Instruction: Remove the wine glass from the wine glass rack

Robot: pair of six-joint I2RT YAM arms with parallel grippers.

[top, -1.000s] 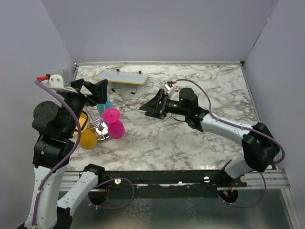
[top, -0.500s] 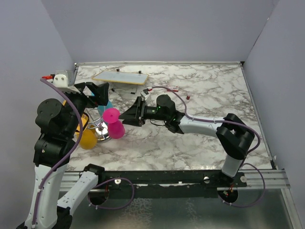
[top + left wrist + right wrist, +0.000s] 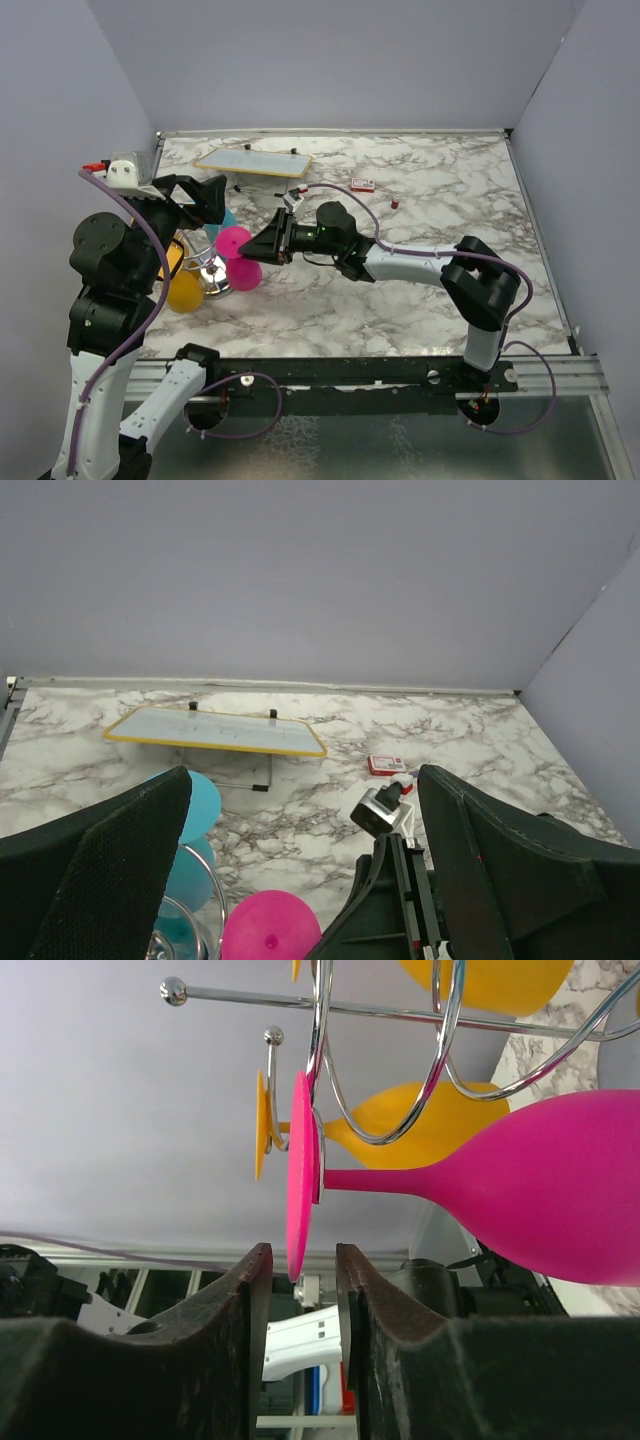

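A pink wine glass (image 3: 240, 262) hangs upside down on the chrome wine glass rack (image 3: 213, 277), alongside yellow glasses (image 3: 183, 292) and a teal one (image 3: 224, 218). In the right wrist view the pink bowl (image 3: 560, 1190) lies to the right and its flat foot (image 3: 300, 1175) stands edge-on under the wire arms (image 3: 440, 1050). My right gripper (image 3: 300, 1255) has narrowed around the foot's lower rim, with a thin gap on each side. My left gripper (image 3: 305, 780) hovers wide open above the rack, holding nothing.
A yellow-edged flat board (image 3: 252, 160) stands at the back left of the marble table. A small red box (image 3: 362, 184) and a tiny red item (image 3: 396, 203) lie behind the right arm. Walls close in on the left, back and right.
My right arm reached left across the table to the rack, and its jaws narrowed from wide open to either side of the pink glass's foot. The left arm barely moved.
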